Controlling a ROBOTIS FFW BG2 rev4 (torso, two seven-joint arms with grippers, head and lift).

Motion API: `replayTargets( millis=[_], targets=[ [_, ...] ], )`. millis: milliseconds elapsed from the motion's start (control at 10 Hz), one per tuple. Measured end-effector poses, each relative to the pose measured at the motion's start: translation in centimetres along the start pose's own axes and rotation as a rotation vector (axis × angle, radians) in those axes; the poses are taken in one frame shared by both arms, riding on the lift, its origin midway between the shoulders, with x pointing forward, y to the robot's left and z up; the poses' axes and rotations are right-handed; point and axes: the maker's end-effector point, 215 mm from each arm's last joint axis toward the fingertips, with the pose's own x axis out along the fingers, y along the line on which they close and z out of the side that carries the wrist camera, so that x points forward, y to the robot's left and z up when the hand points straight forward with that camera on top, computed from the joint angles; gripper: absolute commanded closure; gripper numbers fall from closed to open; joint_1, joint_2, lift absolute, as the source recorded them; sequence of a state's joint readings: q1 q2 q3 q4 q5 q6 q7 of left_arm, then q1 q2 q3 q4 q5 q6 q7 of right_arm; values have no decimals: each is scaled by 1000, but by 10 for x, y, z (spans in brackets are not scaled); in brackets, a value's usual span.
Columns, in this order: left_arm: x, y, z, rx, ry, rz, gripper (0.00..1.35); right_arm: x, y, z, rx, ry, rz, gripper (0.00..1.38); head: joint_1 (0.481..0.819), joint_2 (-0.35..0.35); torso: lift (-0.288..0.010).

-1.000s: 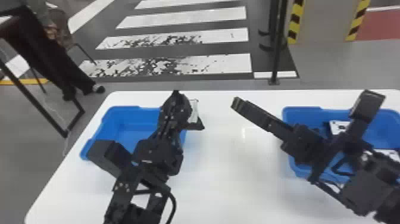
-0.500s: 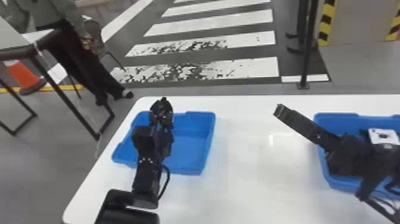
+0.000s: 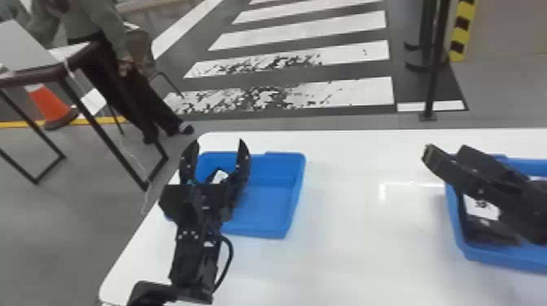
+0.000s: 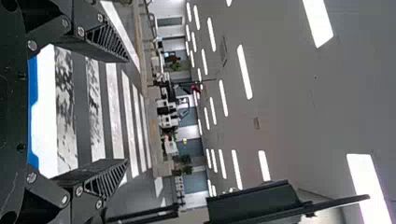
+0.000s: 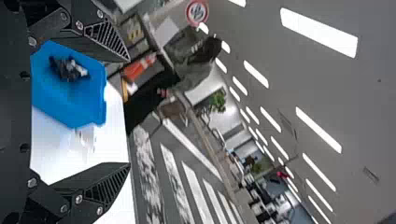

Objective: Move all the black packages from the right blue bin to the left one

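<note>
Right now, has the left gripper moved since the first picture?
Yes, leftward: the left gripper went from the right edge of the left bin to its left side.

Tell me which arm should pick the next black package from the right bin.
Right, I'd say: the right gripper hangs open by the right bin, near a black package there. The left gripper is off at the left bin.

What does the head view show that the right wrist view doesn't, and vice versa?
Head view: the right bin with a black package in it, and the left gripper, open.
Right wrist view: ceiling lights and a round, red-ringed sign.
Both: the left bin, the right gripper, the white table and an orange cone.
</note>
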State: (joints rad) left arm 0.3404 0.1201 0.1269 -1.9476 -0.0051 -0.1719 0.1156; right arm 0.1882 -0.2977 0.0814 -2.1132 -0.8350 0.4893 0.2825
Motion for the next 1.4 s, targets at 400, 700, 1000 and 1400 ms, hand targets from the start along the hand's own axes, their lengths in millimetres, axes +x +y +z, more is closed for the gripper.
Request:
replayTargets(
  millis=[400,700,1000,1400],
  targets=[
    [-63,-35,75,-234,-55,-99,219,-65,-90,-9,-239,124,-432,288,695,130,-176],
    [-86,-74,64,-334,14,-176,213,-74,-134,-36,-232,232,-528,358,695,44,-176],
    [-85,-67,74,-339,-23,-166,213,-61,-157,-68,-201,312,-540,358,695,53,-176],
    [-85,-59,72,-341,-21,-148,213,-57,-162,-107,-155,403,-529,364,695,83,-176]
  ],
)
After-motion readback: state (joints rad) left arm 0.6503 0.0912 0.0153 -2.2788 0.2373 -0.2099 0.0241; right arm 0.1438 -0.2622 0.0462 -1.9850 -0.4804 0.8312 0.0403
